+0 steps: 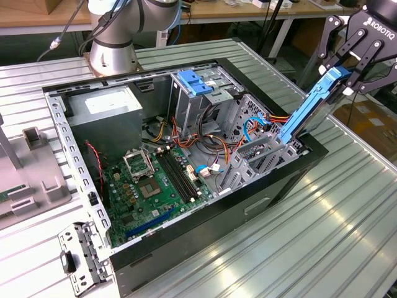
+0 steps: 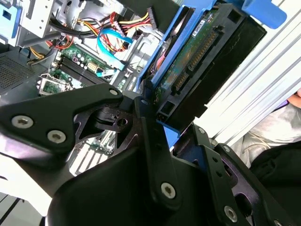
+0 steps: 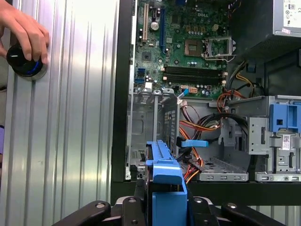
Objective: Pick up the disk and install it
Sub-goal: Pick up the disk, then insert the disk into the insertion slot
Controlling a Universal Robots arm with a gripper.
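- The pincer (image 1: 346, 79) is clenched on the upper end of the disk (image 1: 307, 110), at the exterior view's right.
- The disk slants steeply, its lower end down at the grey drive cage (image 1: 263, 155) inside the open computer case (image 1: 186, 248).
- The case lies on the ribbed metal surface (image 1: 322, 236).

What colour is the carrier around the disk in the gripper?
Blue, on the disk, best seen in the exterior view.
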